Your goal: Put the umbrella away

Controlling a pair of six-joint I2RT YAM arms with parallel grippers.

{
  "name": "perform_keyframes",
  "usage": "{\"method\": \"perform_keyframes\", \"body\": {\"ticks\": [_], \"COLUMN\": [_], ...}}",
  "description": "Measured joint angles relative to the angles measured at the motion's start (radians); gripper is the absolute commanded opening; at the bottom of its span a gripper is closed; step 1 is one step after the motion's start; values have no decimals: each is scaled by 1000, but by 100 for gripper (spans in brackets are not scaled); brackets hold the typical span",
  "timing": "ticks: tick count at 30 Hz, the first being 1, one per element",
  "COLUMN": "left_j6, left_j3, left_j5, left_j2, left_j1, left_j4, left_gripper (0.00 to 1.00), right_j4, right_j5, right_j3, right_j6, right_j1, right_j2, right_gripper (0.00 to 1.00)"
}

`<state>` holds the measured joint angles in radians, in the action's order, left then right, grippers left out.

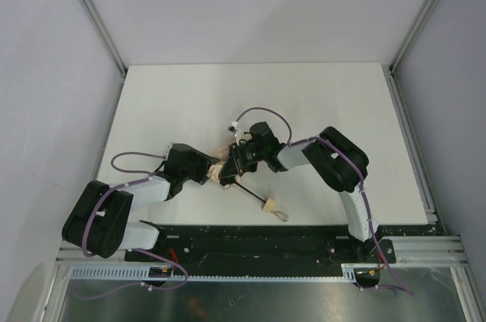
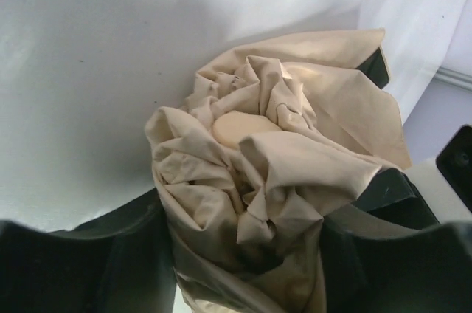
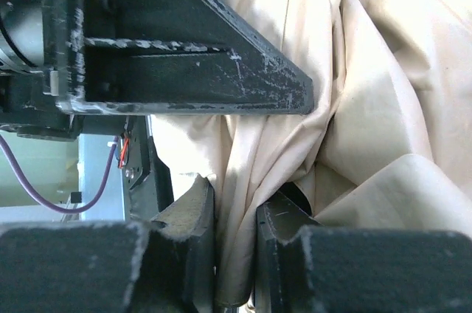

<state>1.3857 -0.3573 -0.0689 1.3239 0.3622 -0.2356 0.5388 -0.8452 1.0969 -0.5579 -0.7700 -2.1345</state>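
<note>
The umbrella (image 1: 222,172) lies mid-table, its beige canopy bunched between my two grippers. Its thin black shaft (image 1: 249,193) runs toward the near right to the tan handle (image 1: 267,203) with a loop strap (image 1: 281,215). My left gripper (image 1: 209,172) is closing on the crumpled canopy, which fills the left wrist view (image 2: 251,202) between the fingers. My right gripper (image 1: 234,164) is shut on a fold of the same fabric (image 3: 236,239), pinched between its two pads. The left gripper's black body (image 3: 177,40) shows close above in the right wrist view.
The white table (image 1: 304,102) is bounded by grey walls left and right with aluminium frame posts (image 1: 91,11). A black base rail (image 1: 258,242) runs along the near edge. Cables loop from both arms near the umbrella.
</note>
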Motion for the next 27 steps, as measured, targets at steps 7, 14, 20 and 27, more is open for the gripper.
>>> {"method": "perform_keyframes", "body": {"ticks": [7, 14, 20, 27], "left_j6": [-31, -77, -84, -89], "left_j3": [3, 35, 105, 134], "left_j5": [12, -20, -30, -43], "left_j2": [4, -10, -99, -183], "left_j1": [13, 22, 21, 20], "left_j4": [-8, -43, -72, -69], "left_gripper": [1, 0, 0, 0], "right_j4": [-80, -250, -385, -523], "right_j5": [61, 179, 227, 419], "right_j3": [-6, -40, -167, -301], "right_j6": [7, -42, -101, -227], "right_j1": [-11, -35, 4, 135], "right_j2": [39, 163, 443, 748], "right_gripper": [12, 51, 66, 71]}}
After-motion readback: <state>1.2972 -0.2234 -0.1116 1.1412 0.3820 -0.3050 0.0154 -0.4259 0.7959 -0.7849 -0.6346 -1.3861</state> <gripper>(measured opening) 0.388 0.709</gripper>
